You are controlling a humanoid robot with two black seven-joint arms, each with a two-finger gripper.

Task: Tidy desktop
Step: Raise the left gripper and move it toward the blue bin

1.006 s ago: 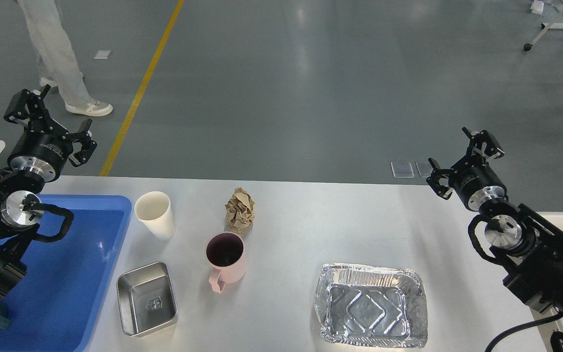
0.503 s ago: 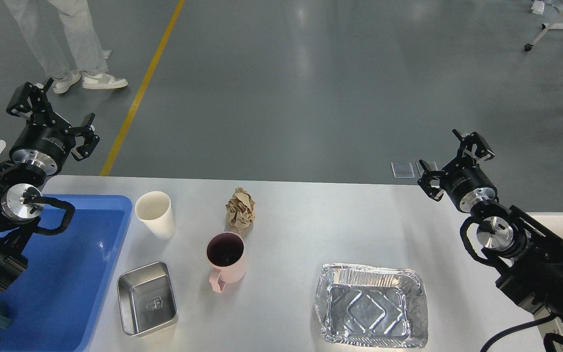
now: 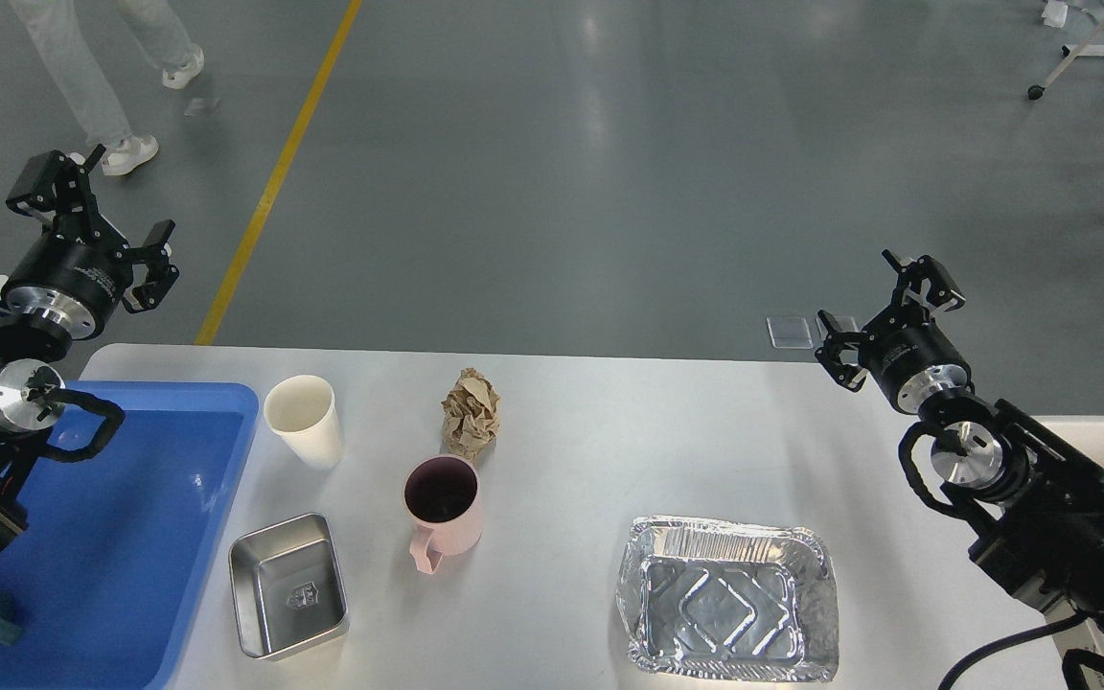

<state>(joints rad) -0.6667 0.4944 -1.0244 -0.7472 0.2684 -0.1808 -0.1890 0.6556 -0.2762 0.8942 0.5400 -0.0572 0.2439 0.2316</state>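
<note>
Five light items are being left untouched on the counter, likely best gripped at their rims, while both grippers' fingers are being held spread and empty.

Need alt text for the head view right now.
Both grippers, left and right, hover open and empty beyond the desktop, which holds a paper cup, crumpled paper, pink mug, steel tin, foil tray.

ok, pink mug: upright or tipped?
Upright. The pink mug stands on the desktop, its round mouth facing up and its handle toward the near edge.
</note>
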